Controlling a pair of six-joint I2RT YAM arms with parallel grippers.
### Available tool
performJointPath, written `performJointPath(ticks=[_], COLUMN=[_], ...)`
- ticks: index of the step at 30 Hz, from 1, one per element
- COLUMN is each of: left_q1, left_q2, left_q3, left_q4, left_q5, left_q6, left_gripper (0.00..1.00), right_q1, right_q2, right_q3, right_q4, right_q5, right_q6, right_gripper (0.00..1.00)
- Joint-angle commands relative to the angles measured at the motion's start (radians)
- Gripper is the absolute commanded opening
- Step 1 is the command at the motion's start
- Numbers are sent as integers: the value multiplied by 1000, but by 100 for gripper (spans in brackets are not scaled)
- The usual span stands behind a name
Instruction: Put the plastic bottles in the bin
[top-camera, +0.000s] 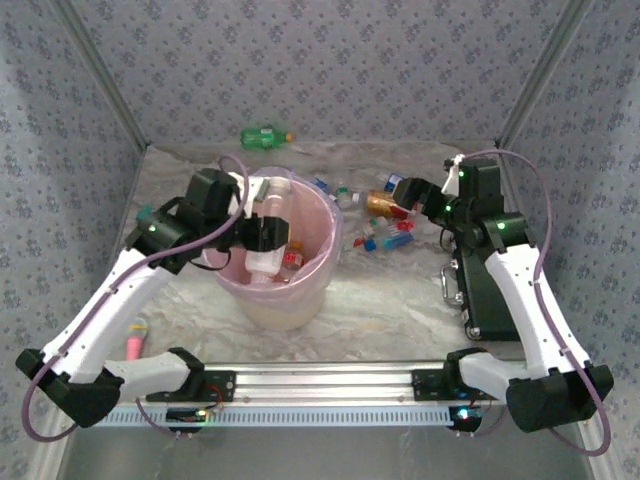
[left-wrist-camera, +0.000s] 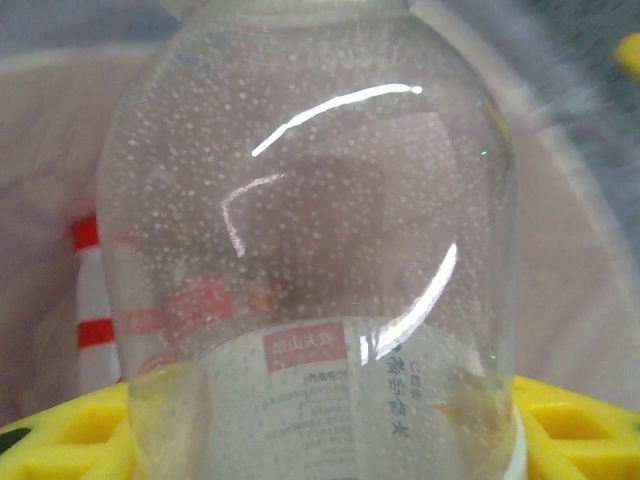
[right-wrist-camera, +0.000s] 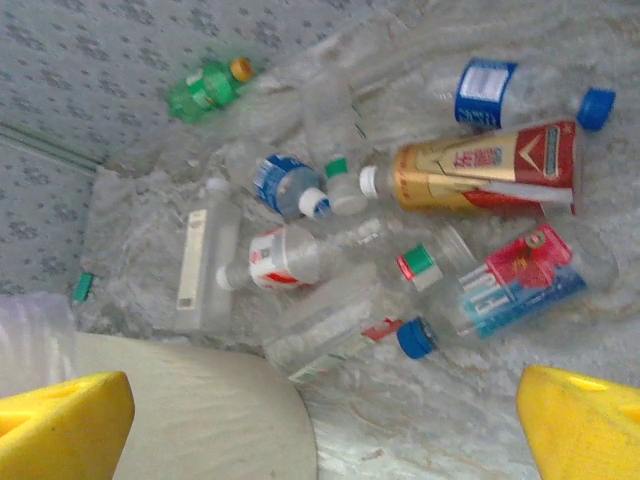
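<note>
From above, the bin (top-camera: 300, 305), a round beige bucket lined with a pinkish bag, stands left of centre on the table (top-camera: 400, 300). The left claw (top-camera: 263, 234) hangs over its mouth, gripping a clear bottle (top-camera: 262, 264) whose ends poke out past the black fingers. An orange-brown bottle (top-camera: 292, 256) lies inside the bin. The right claw (top-camera: 405, 196) hovers over the loose bottles (top-camera: 375, 230) heaped just right of the bin. A green bottle (top-camera: 265, 135) lies apart by the back wall.

On the left wrist camera, the clear bottle sits close to the lens. It is beaded with droplets and carries a white label with a red patch and small print. Yellow pads (left-wrist-camera: 580, 430) flank it at the bottom edge, and its top is cut off. A red-and-white striped shape (left-wrist-camera: 90, 300) behind it is too blurred to name.

On the right wrist camera, the yellow fingertips (right-wrist-camera: 60, 425) stand wide apart with nothing between them. Beyond lie a gold-and-red labelled bottle (right-wrist-camera: 480, 170), a blue-capped bottle (right-wrist-camera: 520, 95) and a red-and-blue labelled bottle (right-wrist-camera: 510, 285). Clear ones overlap around them and are hard to count. The bin's beige rim is cut off at the lower left.
</note>
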Motion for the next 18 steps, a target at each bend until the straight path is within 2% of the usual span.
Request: performJointPath(ticks=[1, 10, 18], left_q1=[-27, -63, -69], left_q2=[5, 58, 86], left_q3=[-53, -184, -294], left_q4=[-13, 32, 102], left_q5=[-86, -198, -255], left_q6=[14, 16, 17], left_gripper=[0, 0, 0], right_q1=[-6, -3, -1], right_q2=[-27, -15, 11], right_q3=[-55, -148, -149], right_q4=[-20, 3, -2], right_q5=[24, 38, 56], right_q6=[3, 36, 37], right_gripper=[100, 100, 100])
